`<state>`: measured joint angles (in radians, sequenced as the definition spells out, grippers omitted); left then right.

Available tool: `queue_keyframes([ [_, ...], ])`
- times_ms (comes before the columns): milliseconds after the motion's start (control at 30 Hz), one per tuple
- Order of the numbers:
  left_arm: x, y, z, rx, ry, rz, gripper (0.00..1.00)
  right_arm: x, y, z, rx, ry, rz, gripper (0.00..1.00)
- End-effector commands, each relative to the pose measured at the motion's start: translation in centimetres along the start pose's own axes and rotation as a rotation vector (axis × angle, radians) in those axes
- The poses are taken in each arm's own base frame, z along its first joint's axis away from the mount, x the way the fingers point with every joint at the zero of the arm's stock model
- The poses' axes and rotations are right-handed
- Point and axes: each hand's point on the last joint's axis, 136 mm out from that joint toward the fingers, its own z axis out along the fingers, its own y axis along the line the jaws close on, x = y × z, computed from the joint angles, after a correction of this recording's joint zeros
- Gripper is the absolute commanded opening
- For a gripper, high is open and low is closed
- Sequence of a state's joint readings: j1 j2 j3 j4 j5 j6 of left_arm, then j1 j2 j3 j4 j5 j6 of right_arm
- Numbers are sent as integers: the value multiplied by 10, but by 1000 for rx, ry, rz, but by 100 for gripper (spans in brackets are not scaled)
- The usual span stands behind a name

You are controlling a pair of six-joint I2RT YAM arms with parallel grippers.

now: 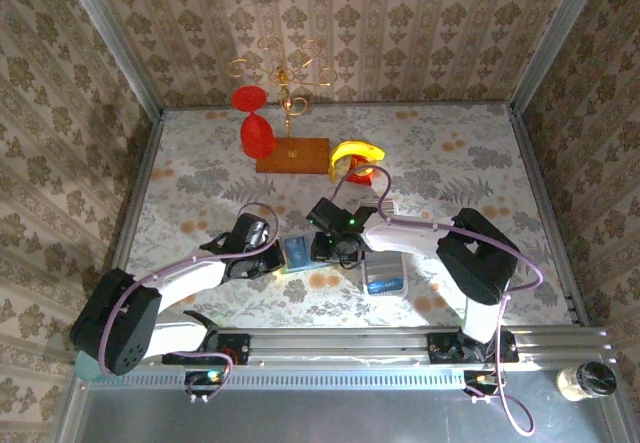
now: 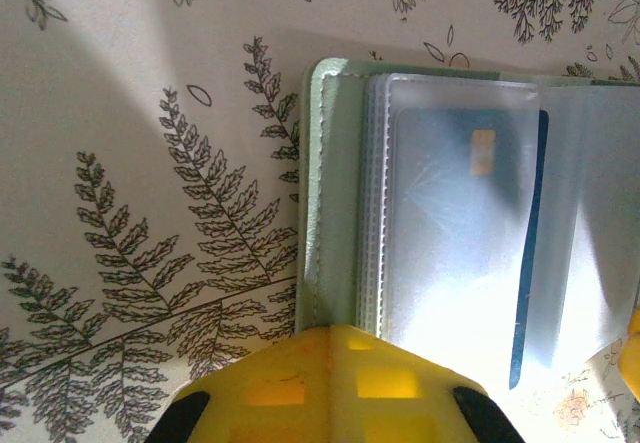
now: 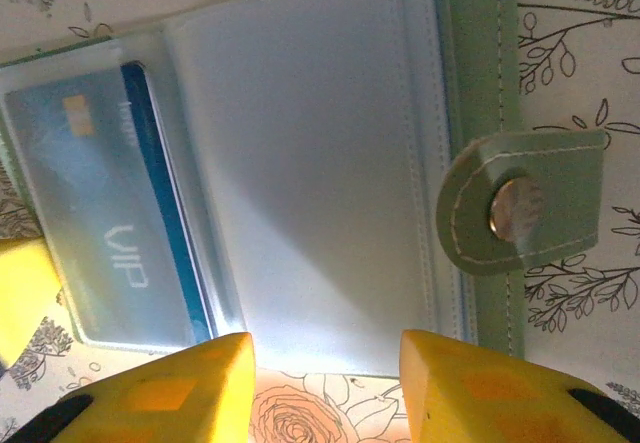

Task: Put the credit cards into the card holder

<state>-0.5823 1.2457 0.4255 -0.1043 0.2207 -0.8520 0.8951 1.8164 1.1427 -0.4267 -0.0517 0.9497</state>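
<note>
The sage-green card holder [image 1: 297, 252] lies open on the flowered tablecloth between both grippers. A blue credit card [image 3: 100, 223] marked VIP sits inside the left clear sleeve, and it shows through the plastic [image 2: 465, 213] in the left wrist view too. The right sleeve [image 3: 310, 163] is empty, with the snap tab [image 3: 520, 213] beside it. My left gripper [image 2: 350, 331] is shut, its yellow tips resting on the holder's green edge [image 2: 335, 193]. Over the empty sleeve's near edge my right gripper [image 3: 325, 348] stands open with nothing between its fingers.
A long white tray [image 1: 385, 275] lies just right of the holder, under the right arm. At the back stand a wooden base [image 1: 292, 155] with a gold wire stand, a red goblet [image 1: 257, 135] and a yellow-and-red object [image 1: 357, 156]. Patterned walls enclose the table.
</note>
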Motion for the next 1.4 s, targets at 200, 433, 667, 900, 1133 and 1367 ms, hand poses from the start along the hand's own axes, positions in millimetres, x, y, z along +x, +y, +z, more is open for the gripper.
queue_keyframes([
  [200, 15, 15, 2, -45, 49, 13, 0, 4, 4, 13, 11, 22, 14, 48],
  [433, 18, 17, 4, -42, 52, 6, 0, -1, 29, 12, -66, 11, 19, 49],
  [667, 19, 18, 3, -42, 54, 8, 0, -7, 48, 8, -134, -7, 39, 49],
  [900, 19, 14, 1, -19, 49, 20, 0, -8, 64, 8, -216, -8, 69, 49],
  [1133, 14, 16, -6, -33, 21, 4, 0, -7, 71, 9, -248, -7, 82, 48],
  [1367, 7, 17, -18, -26, -42, -4, 0, -7, 70, 12, -250, -6, 90, 48],
])
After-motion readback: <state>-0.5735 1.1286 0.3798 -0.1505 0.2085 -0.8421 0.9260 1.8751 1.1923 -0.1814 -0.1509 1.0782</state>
